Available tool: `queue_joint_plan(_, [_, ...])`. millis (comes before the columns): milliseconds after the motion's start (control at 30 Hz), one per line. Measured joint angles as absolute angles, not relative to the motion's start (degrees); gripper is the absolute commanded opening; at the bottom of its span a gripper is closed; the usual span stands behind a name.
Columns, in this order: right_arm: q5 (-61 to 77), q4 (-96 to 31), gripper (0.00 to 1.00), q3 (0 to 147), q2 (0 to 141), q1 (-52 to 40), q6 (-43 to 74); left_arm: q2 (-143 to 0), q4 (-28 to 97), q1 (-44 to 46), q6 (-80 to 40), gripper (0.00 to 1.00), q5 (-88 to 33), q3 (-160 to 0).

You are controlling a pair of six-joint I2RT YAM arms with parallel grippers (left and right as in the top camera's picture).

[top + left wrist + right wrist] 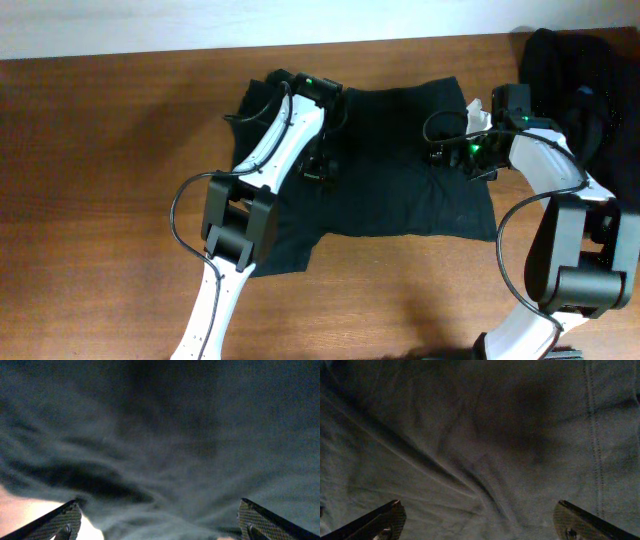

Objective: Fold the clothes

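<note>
A black T-shirt lies spread and wrinkled on the wooden table. My left gripper hovers low over its left part, and my right gripper hangs over its upper right part. In the left wrist view the left gripper is open wide, with rumpled black fabric under it and nothing between the fingers. The right gripper is also open wide in its wrist view. It stands above creased fabric with a stitched seam, and it holds nothing.
A heap of more black clothes sits at the back right corner, close behind the right arm. A strip of bare table shows at the lower left of the left wrist view. Bare wood lies left of and in front of the shirt.
</note>
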State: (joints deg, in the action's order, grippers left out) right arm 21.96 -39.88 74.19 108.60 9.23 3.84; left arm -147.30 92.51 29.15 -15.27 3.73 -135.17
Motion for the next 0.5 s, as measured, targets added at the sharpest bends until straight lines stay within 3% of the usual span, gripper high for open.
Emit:
queue_joint_plan(133, [21.96,-39.88,0.98,74.19,108.60,9.23,3.81,-147.24,88.97,29.08,-16.29,0.92,4.64,-132.35])
queue_joint_plan(500, [21.96,-39.62,0.99,74.19,108.60,9.23,3.81,-130.30,85.47,31.53,-17.93,0.91,12.49,-125.38])
